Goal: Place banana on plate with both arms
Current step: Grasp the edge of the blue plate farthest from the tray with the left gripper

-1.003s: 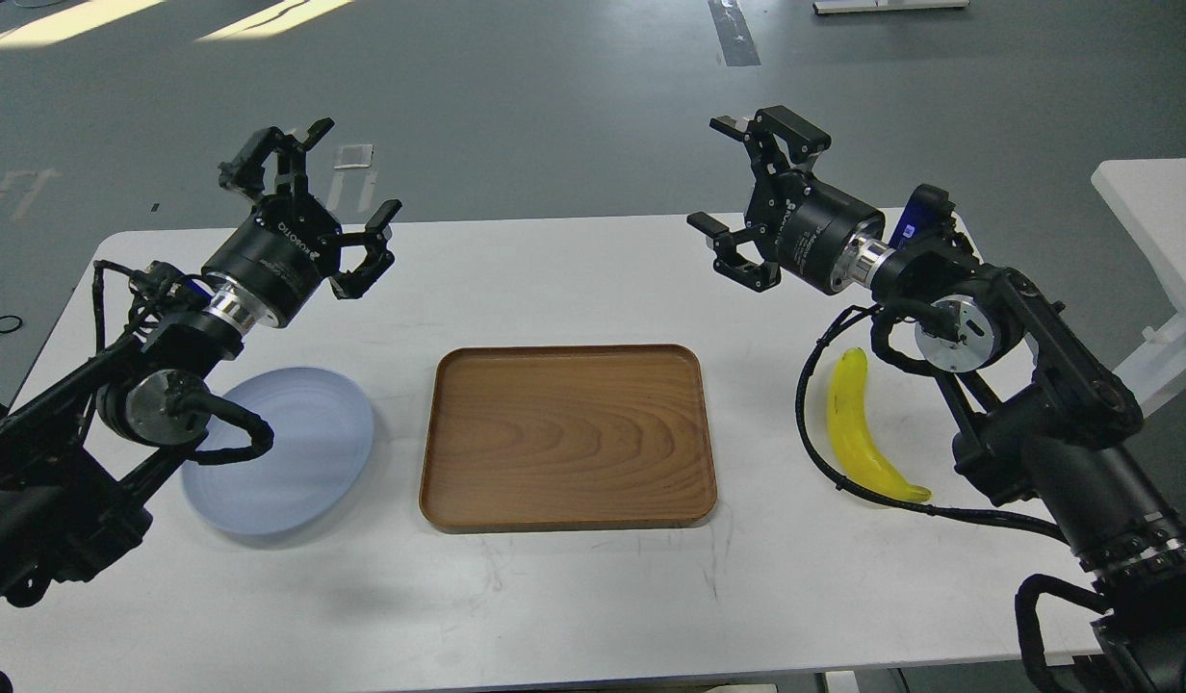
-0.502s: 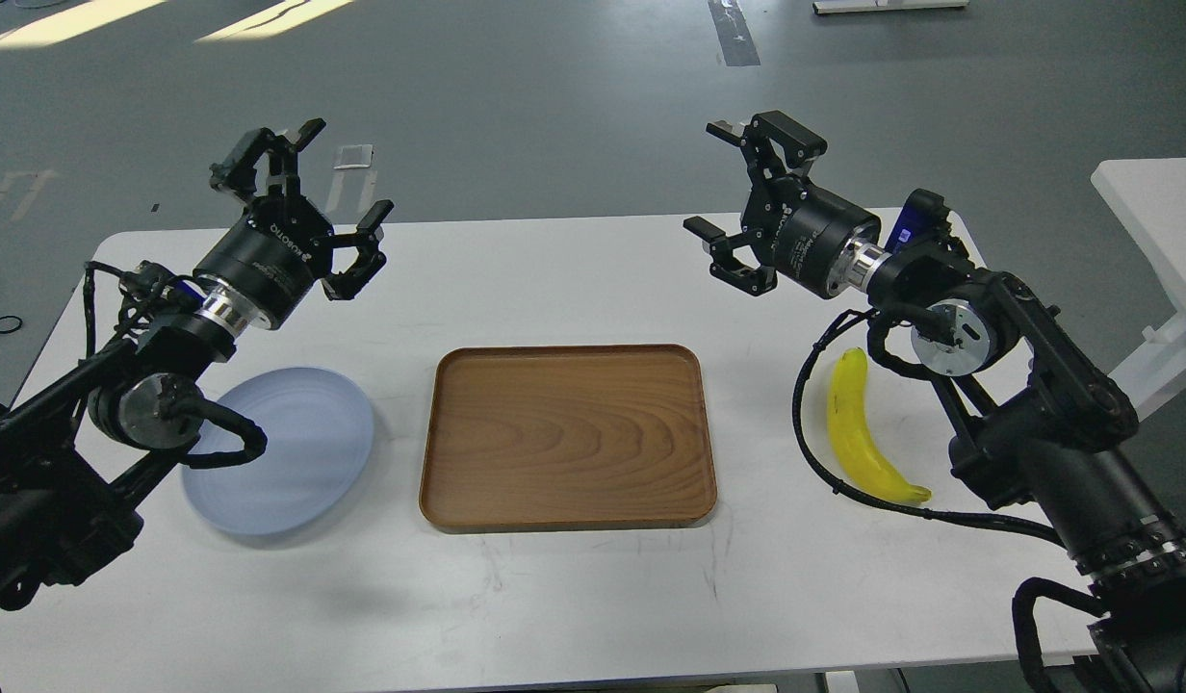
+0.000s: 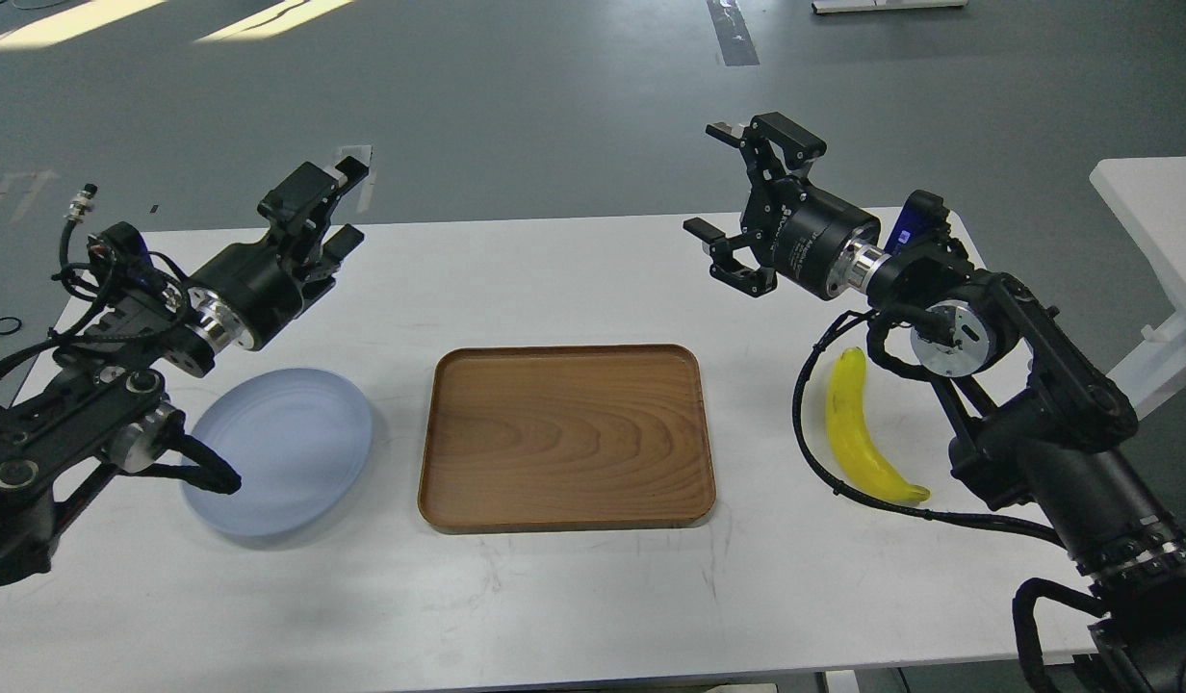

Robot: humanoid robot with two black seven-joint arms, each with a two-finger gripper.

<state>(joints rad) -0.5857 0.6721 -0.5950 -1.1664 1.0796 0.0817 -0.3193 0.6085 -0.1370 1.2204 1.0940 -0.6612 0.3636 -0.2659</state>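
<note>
The yellow banana [image 3: 858,433] lies on the white table at the right, under my right forearm and beside its black cable. The pale blue-grey plate [image 3: 285,452] lies at the left, with nothing on it. My left gripper [image 3: 325,214] hovers above the table behind the plate, turned on its side, fingers apart and empty. My right gripper [image 3: 739,204] hovers behind and to the left of the banana, well above the table, open and empty.
A brown wooden tray [image 3: 566,438] with nothing in it lies in the middle, between the plate and the banana. The white table's [image 3: 574,597] far edge runs behind both grippers. A second white table [image 3: 1151,207] stands at the right.
My left arm has swung: its wrist rolled, and the gripper dropped lower and turned onto its side. The right arm has barely moved. The banana and plate lie as before.
</note>
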